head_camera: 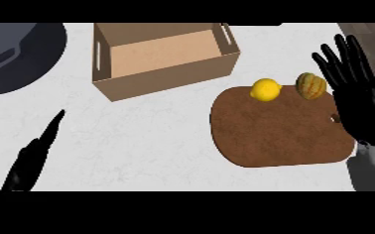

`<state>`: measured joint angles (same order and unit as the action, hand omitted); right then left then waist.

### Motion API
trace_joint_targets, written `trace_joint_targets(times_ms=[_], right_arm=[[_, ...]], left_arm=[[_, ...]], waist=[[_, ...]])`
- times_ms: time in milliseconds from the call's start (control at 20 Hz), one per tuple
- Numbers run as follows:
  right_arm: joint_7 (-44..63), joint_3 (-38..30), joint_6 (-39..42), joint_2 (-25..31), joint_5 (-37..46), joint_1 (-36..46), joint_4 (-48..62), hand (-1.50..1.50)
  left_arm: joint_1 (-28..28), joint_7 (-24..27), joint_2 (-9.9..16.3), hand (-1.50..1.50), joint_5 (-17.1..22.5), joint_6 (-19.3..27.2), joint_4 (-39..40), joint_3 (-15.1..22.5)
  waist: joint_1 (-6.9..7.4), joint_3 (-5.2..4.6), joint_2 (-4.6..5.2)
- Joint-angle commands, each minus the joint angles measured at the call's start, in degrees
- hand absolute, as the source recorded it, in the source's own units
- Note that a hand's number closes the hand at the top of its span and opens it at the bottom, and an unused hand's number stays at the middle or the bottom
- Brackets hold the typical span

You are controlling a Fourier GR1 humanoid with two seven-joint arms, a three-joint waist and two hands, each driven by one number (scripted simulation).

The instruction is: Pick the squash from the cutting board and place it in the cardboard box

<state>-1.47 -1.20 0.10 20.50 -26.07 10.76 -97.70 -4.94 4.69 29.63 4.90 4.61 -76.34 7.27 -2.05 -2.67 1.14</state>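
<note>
Two round things sat close: my spread right hand (350,87), at three o'clock of the squash (311,86), could bump the squash.

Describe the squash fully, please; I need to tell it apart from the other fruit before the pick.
The squash is a small oval, striped green and orange-tan, with a dull rind. It lies on the brown cutting board near the far right edge, just right of the yellow lemon and apart from it. The right robot hand is open, fingers straight, close beside the squash on its right; whether they touch cannot be told. Nothing grips it.
</note>
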Motion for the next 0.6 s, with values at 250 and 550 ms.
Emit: trace_joint_targets(times_ms=[250, 550], right_arm=[[17.5, -8.9, -6.3, 2.1, -9.0, 5.8, 23.9, -1.50], [32.9, -6.8, -13.8, 11.2, 0.7, 7.9, 38.0, -1.50]], left_arm=[[-3.4, -1.9, 3.1, 0.00, 0.6, 3.4, -13.1, -5.6], [0.8, -4.2, -2.2, 0.00, 0.8, 3.7, -14.4, -0.9]], waist=[[4.64, 2.81, 1.53], [5.28, 2.68, 1.36]])
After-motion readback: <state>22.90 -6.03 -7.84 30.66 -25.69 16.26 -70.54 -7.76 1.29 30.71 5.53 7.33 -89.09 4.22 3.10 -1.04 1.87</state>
